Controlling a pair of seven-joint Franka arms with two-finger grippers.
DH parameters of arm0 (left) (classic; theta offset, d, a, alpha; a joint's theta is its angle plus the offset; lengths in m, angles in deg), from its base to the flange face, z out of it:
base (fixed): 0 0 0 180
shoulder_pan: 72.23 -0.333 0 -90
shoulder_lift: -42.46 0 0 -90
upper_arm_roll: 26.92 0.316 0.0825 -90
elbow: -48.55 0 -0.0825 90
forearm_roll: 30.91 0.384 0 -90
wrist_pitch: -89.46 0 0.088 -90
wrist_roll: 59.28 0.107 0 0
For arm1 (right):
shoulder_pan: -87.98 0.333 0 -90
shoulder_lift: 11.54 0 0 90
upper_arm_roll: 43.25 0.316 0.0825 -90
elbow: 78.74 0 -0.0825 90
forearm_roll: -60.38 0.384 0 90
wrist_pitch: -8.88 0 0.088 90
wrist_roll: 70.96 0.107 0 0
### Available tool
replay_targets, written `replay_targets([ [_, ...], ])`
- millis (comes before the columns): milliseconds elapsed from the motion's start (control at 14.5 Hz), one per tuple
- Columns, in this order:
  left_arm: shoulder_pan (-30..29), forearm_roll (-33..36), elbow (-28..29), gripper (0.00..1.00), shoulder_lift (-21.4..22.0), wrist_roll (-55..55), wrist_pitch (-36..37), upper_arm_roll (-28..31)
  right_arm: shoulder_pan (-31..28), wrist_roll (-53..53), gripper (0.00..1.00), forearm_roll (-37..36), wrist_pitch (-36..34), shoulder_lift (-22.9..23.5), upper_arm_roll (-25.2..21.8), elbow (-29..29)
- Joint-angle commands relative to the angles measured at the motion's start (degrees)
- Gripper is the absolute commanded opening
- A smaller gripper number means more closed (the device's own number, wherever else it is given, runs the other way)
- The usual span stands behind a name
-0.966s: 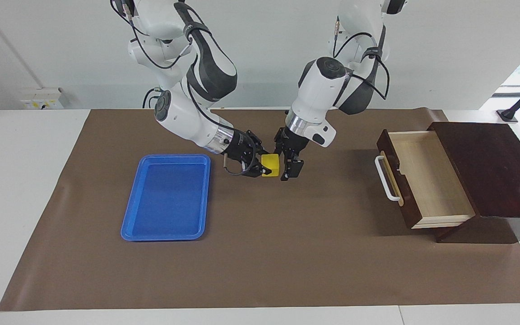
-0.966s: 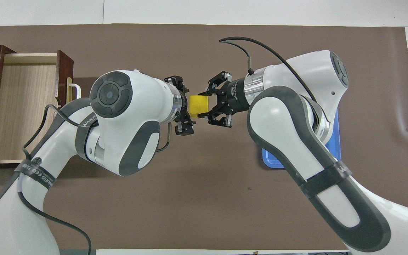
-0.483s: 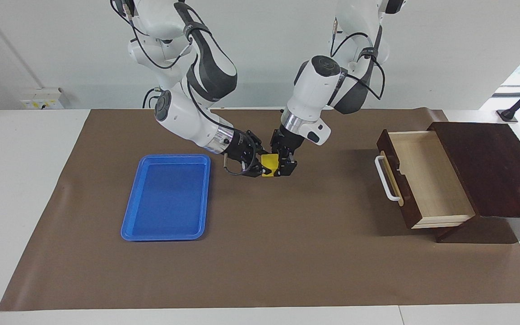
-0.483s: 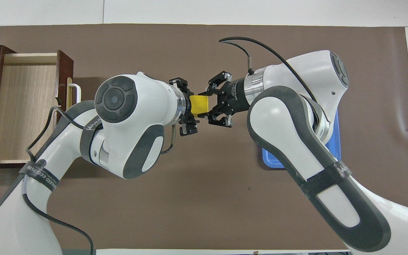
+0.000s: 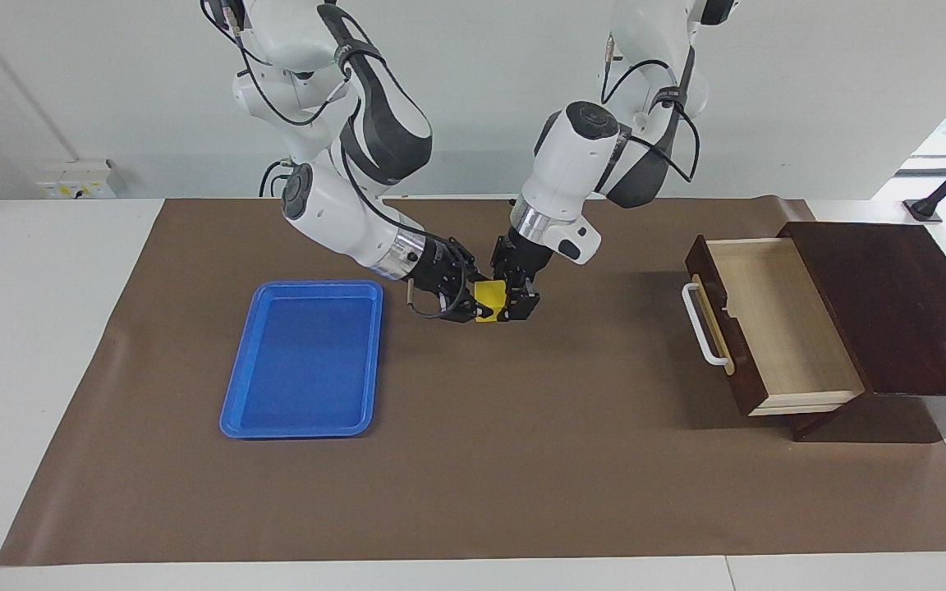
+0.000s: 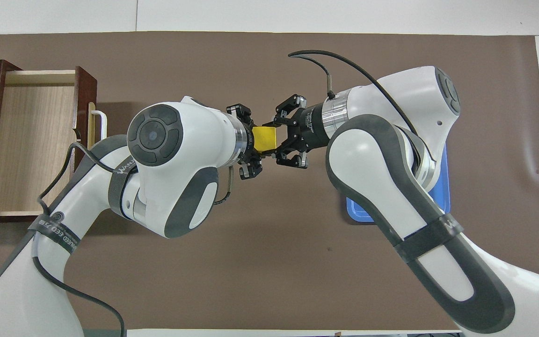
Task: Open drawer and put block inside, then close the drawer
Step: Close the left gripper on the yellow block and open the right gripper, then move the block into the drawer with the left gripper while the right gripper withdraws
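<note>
In the facing view, the yellow block (image 5: 489,300) sits up off the brown mat (image 5: 473,460) between two grippers that meet over the middle of the table. The right gripper (image 5: 473,305) is clenched on the block from the blue tray's (image 5: 305,357) side, and the left gripper (image 5: 518,305) comes down steeply on the drawer's side with its fingers pinched onto the same block. So both hold it at once, which I judge to be a hand-over waiting only for the right gripper to let go. The drawer (image 5: 777,320) stands pulled out of its dark wooden box (image 5: 900,304) at the left arm's end of the table, its pale inside bare and its white handle (image 5: 703,324) facing the block. The left arm is the nearer one to it, so the carry should fall to that arm. In the overhead view, the block (image 6: 265,139) shows as a yellow square wedged between the left gripper (image 6: 253,145) and the right gripper (image 6: 276,140), with no long axis to speak of. The open drawer (image 6: 33,140) lies well apart from it toward the left arm's end. Counted: one block, one drawer, one tray, two grippers.
</note>
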Motion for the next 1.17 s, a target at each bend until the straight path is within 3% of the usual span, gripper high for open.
replay_targets([
  [0,0.1,-0.9,2.1,0.0,1.8,1.4,-0.2,0.8,-1.4,3.7,1.0,-0.6,-0.2,0.0,0.4,-1.0],
  [207,-3.2,-0.8,0.0,0.0,2.6,10.0,8.0,1.2,-1.5,3.7,1.0,-0.7,-0.7,0.0,0.4,-1.5],
  [483,-15.1,-1.1,-1.7,0.0,7.5,21.1,15.9,1.1,-1.9,3.7,1.0,-0.7,-1.7,0.0,0.2,-1.9],
  [690,-25.2,-3.3,-7.1,0.0,7.6,36.6,25.5,1.5,-3.5,3.6,1.0,-1.3,-3.6,-0.1,0.1,-2.4],
  [828,-32.7,-3.6,-6.8,0.0,7.7,46.3,27.0,1.4,-6.0,3.2,1.0,-4.2,-5.8,-0.1,0.2,-3.7],
  [1103,-40.2,-2.8,-4.8,0.0,7.9,60.4,25.9,1.8,-12.7,-7.0,1.0,-12.0,-16.8,-0.3,0.0,-8.3],
])
